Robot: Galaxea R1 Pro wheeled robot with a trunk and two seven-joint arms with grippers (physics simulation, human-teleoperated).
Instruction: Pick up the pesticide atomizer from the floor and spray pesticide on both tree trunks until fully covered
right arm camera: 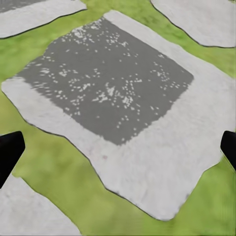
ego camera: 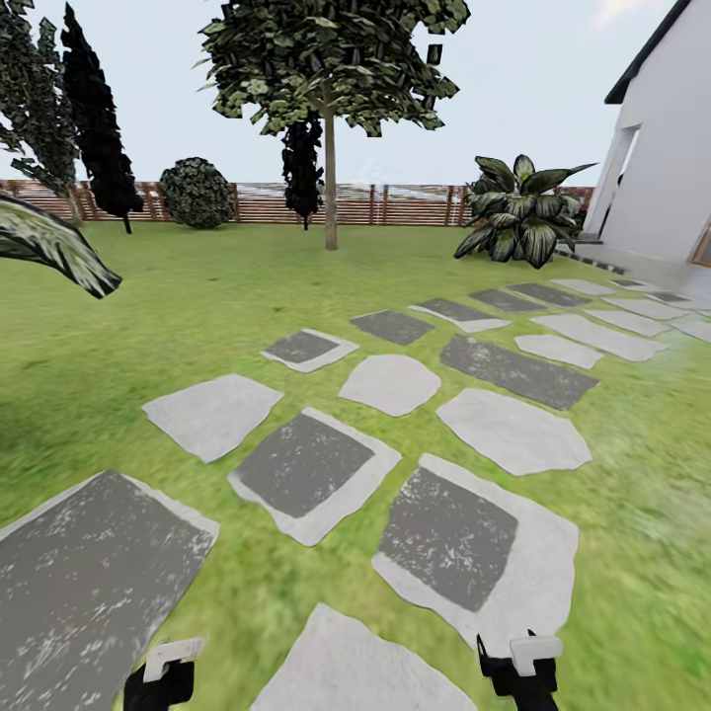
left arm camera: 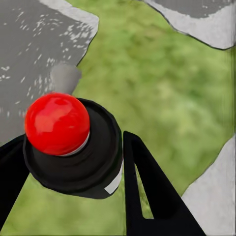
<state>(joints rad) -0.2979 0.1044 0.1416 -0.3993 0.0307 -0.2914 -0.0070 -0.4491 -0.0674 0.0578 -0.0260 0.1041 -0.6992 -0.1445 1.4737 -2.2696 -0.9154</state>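
The pesticide atomizer, a black round head with a glossy red knob, sits between the black fingers of my left gripper, which is shut on it above grass and a stepping stone. In the head view my left gripper and right gripper peek in at the bottom edge. My right gripper is open, its fingertips wide apart over a grey stepping stone. One tree with a pale straight trunk stands far ahead on the lawn near the fence.
Grey stepping stones cross the grass toward a white house at the right. A broad-leaved plant, a round bush, dark cone trees and a slat fence line the back. A palm leaf juts in at left.
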